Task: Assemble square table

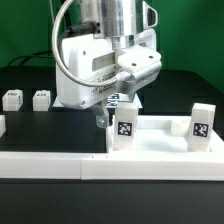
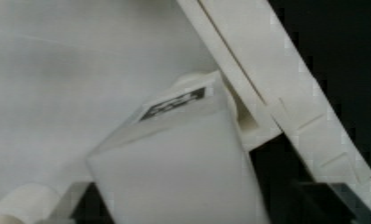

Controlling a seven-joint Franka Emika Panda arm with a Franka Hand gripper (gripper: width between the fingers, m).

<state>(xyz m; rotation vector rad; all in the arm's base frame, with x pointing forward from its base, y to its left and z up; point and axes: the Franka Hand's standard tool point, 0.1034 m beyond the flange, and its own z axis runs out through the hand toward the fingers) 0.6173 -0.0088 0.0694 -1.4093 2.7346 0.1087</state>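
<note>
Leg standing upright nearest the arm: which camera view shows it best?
The exterior view: the leg stands whole and upright on the tabletop, its tag facing the camera. The wrist view catches it too close, a blurred white block cut off by the frame, its tag seen only at a slant.

White wall strip (image 1: 50, 163) on black table (image 1: 40, 128)

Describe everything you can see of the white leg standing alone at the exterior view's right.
The leg is a short white block, plastic-looking, standing upright and alone. A black-and-white tag sits around the middle of its camera-facing side. Its foot meets the low white strip; whether it stands on or behind that cannot be told. Nothing else touches it.
</note>
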